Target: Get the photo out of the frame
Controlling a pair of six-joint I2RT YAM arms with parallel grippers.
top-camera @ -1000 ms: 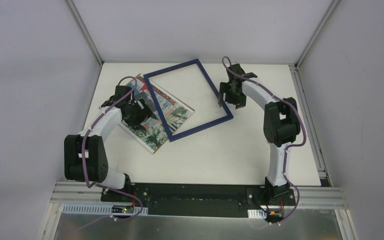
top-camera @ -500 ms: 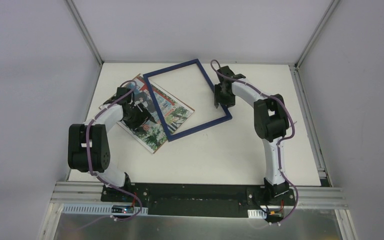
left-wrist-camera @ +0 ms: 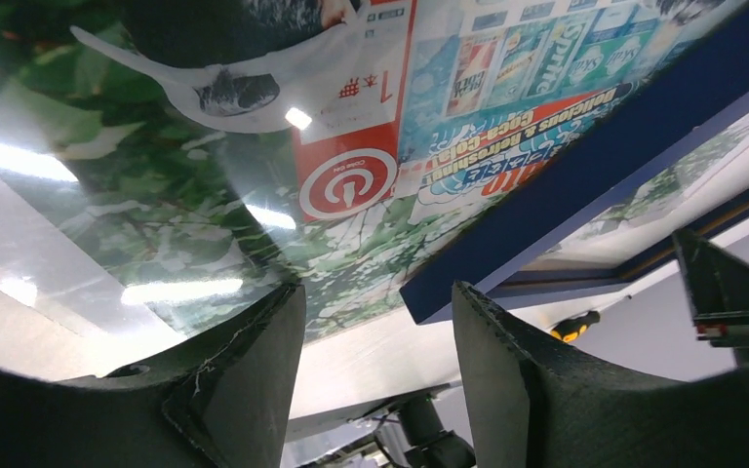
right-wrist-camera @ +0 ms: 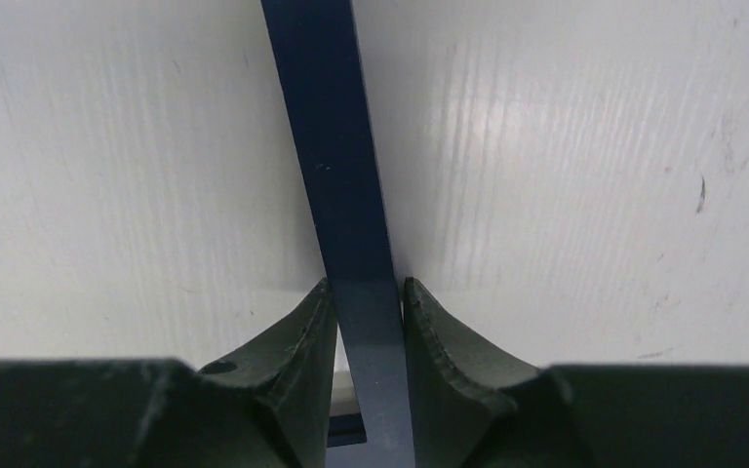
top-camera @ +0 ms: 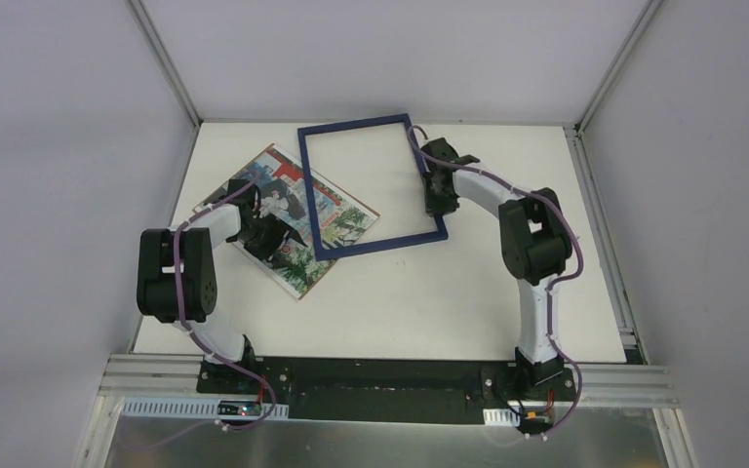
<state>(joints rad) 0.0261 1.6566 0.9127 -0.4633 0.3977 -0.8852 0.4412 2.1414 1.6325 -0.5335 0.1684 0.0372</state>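
Note:
The photo, a colourful print with green foliage and red patches, lies flat on the left of the white table. The navy-blue frame lies beside it with the photo's right corner showing in its opening, and its left bar crosses over the photo's right part. My left gripper hovers low over the photo, open, with nothing between its fingers. The frame's corner sits just beyond it. My right gripper is shut on the frame's right bar, a finger pressed to each side of it.
The white table is bounded by grey walls at the back and both sides, with a metal rail along the right edge. Both arm bases stand at the near edge on a black plate.
The frame has swung clockwise and shifted right, uncovering more of the photo. My right gripper moved onto the right bar and shut on it. The left gripper's jaws have narrowed.

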